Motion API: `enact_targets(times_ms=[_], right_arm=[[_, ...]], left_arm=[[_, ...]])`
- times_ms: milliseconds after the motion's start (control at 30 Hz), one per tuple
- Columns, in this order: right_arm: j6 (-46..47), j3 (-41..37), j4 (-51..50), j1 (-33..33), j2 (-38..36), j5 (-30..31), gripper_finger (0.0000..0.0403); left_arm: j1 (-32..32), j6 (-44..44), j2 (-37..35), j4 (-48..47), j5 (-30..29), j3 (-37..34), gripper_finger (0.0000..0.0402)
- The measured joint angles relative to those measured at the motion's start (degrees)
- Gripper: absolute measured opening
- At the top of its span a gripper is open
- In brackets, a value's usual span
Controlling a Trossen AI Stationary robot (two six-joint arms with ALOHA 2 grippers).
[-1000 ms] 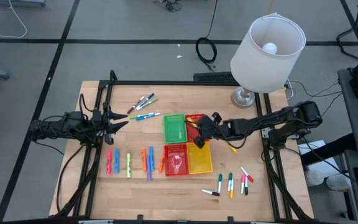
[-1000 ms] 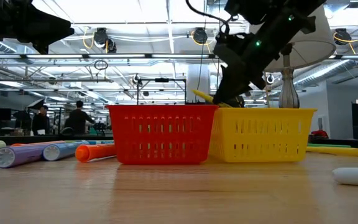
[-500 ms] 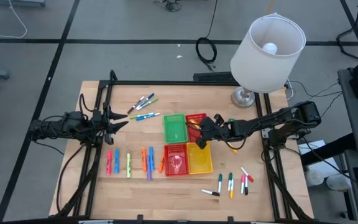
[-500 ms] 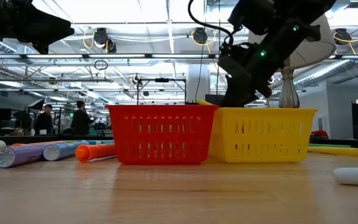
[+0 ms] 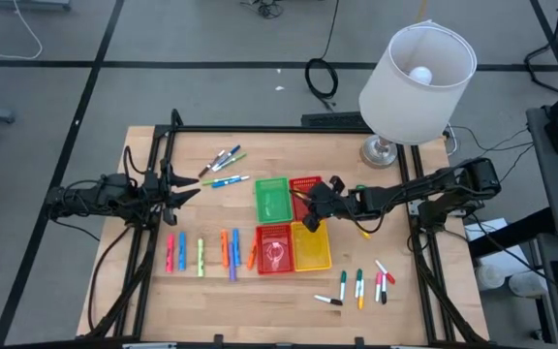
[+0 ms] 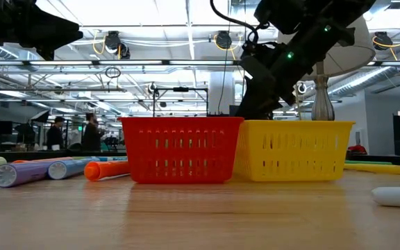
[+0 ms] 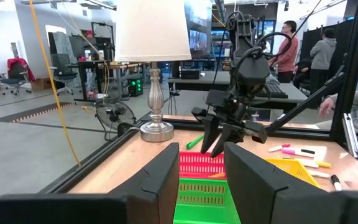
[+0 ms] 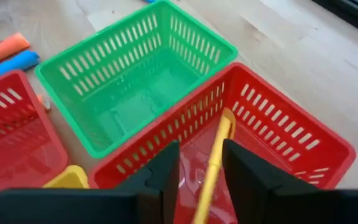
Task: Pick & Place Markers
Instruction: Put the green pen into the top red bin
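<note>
Release step: a yellow marker (image 8: 215, 163) is seen leaning in the far red basket (image 8: 303, 146), between the parted, empty fingers of the right gripper (image 5: 310, 206). Withdrawal upward is required next. The left gripper (image 5: 184, 187), half-open and empty, is parked at the table's left.

baskets (image 5: 293, 225) mid-table | markers (image 5: 203, 253) left (more right) | lamp (image 5: 417, 73) behind

Both arms matte black, segmented, black cables along the links. Right arm (image 6: 304, 35) shows small green LEDs. End effector fingers (image 8: 160, 177) flat, black.
</note>
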Motion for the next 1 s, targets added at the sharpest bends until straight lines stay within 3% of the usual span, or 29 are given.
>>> enact_targets(times_ms=[100,200,433,633,700,1000], right_arm=[[-3.6,0.0,-0.1,0.0,-1.6,-0.4,0.0123],[-5.0,0.1,-2.3,0.0,-5.6,-5.0,0.0127],[-1.4,2.4,-25.3,0.6,-17.3,-2.6,0.0126],[1.5,0.5,-41.8,-4.0,-22.8,1.1,0.0126],[2.8,-1.1,-42.2,-7.0,-23.0,0.9,0.0126],[-4.0,-10.6,-36.5,-23.3,-20.1,-13.9,0.0125]], left_arm=[[0.0,0.0,0.0,0.0,0.0,0.0,0.0134],[0.0,0.0,0.0,0.0,0.0,0.0,0.0134],[0.0,0.0,0.0,0.0,0.0,0.0,0.0134],[0.0,0.0,0.0,0.0,0.0,0.0,0.0134],[0.0,0.0,0.0,0.0,0.0,0.0,0.0134],[0.0,0.0,0.0,0.0,0.0,0.0,0.0134]])
